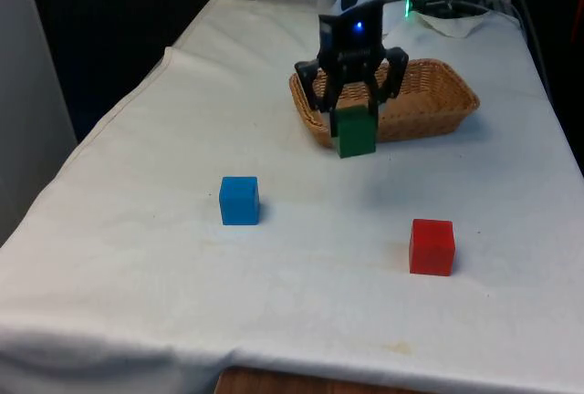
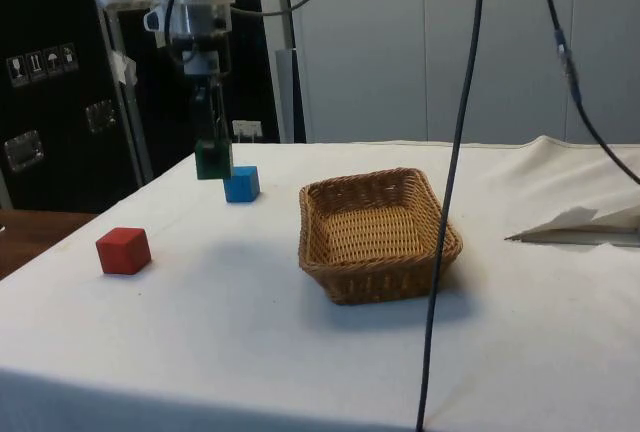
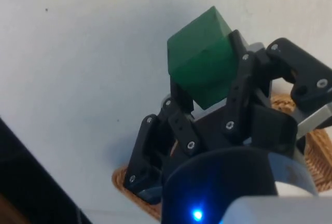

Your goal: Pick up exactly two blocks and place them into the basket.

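Note:
My gripper (image 1: 354, 111) (image 2: 212, 147) (image 3: 205, 86) is shut on a green block (image 1: 355, 131) (image 2: 213, 159) (image 3: 201, 58) and holds it in the air above the cloth. In the front view the block hangs just in front of the wicker basket (image 1: 429, 102) near its left end. The side view puts the basket (image 2: 378, 235) well apart from the block, with nothing inside it. A blue block (image 1: 239, 201) (image 2: 241, 184) and a red block (image 1: 432, 246) (image 2: 123, 250) rest on the cloth nearer the front edge.
The white cloth (image 1: 301, 257) rumples along the table's edge at the front view's left. Folded white paper (image 2: 585, 224) lies past the basket. Black cables (image 2: 455, 182) hang down in front in the side view.

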You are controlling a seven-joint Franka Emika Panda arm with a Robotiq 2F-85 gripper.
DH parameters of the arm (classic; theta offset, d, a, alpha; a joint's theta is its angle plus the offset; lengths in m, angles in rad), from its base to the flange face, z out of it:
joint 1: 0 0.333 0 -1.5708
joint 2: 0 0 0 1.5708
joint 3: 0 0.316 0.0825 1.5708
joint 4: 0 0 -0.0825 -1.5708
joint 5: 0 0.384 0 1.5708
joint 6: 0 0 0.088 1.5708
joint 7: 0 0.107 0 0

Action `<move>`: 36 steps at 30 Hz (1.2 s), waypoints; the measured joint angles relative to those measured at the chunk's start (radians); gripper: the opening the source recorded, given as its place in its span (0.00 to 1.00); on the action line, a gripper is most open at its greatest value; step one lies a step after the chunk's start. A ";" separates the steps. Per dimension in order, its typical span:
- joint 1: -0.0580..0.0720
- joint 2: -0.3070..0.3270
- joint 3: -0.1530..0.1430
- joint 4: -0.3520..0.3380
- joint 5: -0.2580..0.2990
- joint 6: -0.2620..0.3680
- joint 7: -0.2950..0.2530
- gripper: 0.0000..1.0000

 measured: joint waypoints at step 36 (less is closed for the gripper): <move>0.006 -0.296 -0.002 -0.246 -0.134 -0.031 0.097 0.00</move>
